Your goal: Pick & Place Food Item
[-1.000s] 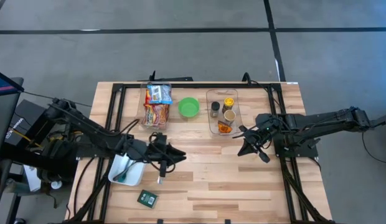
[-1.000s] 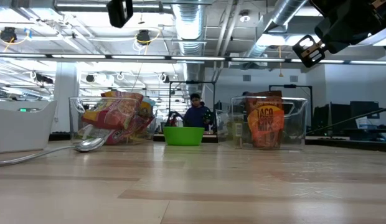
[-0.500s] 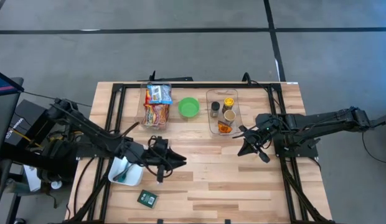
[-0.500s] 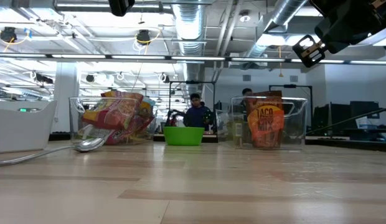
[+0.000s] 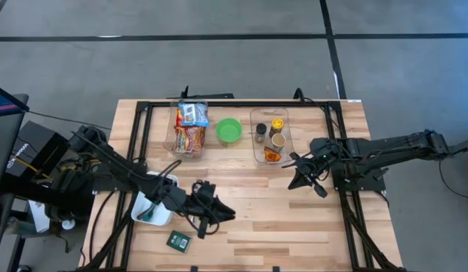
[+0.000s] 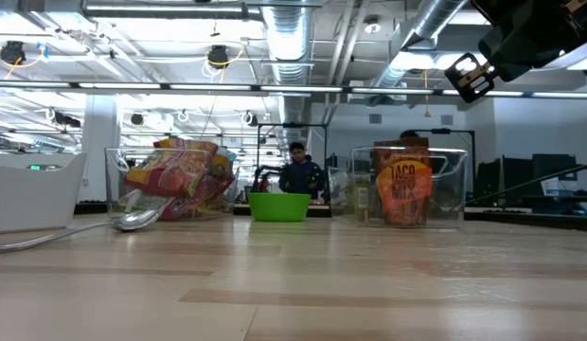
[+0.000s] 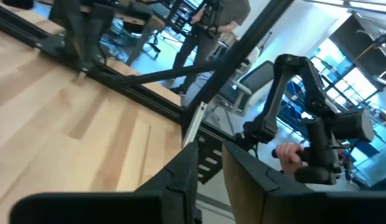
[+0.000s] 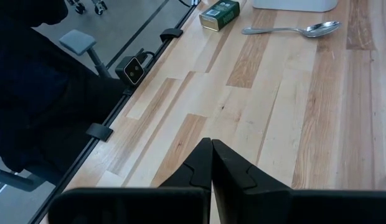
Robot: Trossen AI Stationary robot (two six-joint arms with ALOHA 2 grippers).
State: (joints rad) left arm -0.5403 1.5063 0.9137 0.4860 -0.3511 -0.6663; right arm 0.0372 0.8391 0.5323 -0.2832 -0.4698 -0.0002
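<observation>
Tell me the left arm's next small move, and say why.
Probably bring the left tool toward the table's front edge until it is over the small green box. The tool holds nothing, its fingers stand slightly apart, and it hangs beyond the box, toward the table's middle. The right tool waits shut on the right side.
</observation>
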